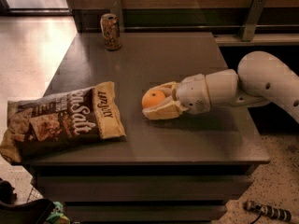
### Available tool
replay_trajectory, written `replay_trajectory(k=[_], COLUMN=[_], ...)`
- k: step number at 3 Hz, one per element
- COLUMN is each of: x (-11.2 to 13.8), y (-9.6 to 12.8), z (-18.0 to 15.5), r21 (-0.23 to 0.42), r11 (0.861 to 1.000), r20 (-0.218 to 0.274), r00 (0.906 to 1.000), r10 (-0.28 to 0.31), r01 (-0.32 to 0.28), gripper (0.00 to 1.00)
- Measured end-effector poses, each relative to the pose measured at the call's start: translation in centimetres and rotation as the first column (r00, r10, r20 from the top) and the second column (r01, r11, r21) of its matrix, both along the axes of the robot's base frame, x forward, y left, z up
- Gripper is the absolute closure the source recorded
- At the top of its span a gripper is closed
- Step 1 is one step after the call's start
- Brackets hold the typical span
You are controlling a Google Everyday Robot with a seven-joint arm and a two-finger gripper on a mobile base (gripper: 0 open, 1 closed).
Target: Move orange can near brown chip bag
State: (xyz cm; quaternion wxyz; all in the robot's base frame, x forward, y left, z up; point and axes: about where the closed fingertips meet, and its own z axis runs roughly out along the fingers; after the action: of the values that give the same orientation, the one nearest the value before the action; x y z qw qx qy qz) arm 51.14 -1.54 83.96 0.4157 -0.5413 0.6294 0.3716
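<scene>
The brown chip bag [60,122] lies flat at the table's front left, its left end hanging over the edge. My gripper [148,104] reaches in from the right, low over the table's middle. Its tan fingers [161,112] are partly open around the orange, of which only a rounded orange part shows between them. The orange is a short gap to the right of the bag's tan right end.
A brown-patterned can [110,31] stands upright at the back left of the dark grey table [187,143]. A wall rail with metal brackets [252,15] runs behind the table. The table's front edge is close below the gripper.
</scene>
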Motion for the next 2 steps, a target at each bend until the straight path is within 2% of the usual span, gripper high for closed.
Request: replay_trajectory(k=[2], x=[-0.11], y=[0.39], z=[-0.02], r21=[0.0], r11=[1.0], r20=[-0.001], r00=[1.0], r10=[0.008], r01=[-0.008], gripper=[0.3])
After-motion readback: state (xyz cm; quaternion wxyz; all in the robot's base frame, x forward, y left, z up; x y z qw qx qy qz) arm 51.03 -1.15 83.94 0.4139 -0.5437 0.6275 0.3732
